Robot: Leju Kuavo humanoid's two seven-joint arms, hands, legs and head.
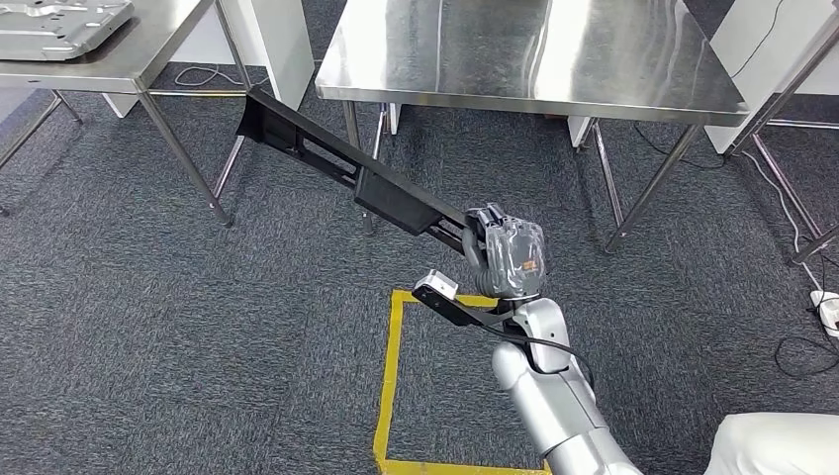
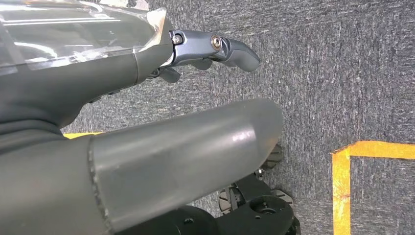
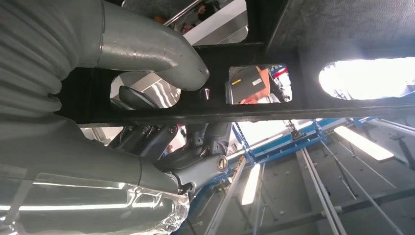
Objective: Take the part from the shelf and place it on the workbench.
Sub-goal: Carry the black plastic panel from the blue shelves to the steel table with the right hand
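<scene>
The part (image 1: 341,168) is a long, flat black bar with cut-out slots, held in the air by the right hand (image 1: 510,255), whose fingers are wrapped around one end of it. Its long axis runs diagonally from that hand up and to the left, its far end reaching the gap between the 2 steel tables and ending just below the level of their tops. In the right wrist view the thick grey thumb (image 3: 147,51) lies across one face of the bar (image 3: 274,105) while darker fingers (image 3: 195,156) close on the other side; light shows through rectangular and rounded openings in the matte black metal. The workbench (image 1: 534,59) ahead is brushed stainless steel with a straight front edge and slim angled legs, its reflective top bare in the part shown. A second steel table (image 1: 129,54) at the left carries a pale stamped metal panel (image 1: 59,25). Grey carpet (image 1: 148,327) lies open on both sides of the arm, and a yellow tape square (image 1: 394,386) marks the floor below the hand. The left hand (image 2: 147,147) hangs over the carpet with nothing in it, a dark finger (image 2: 220,49) extended apart from the smooth grey thumb.
</scene>
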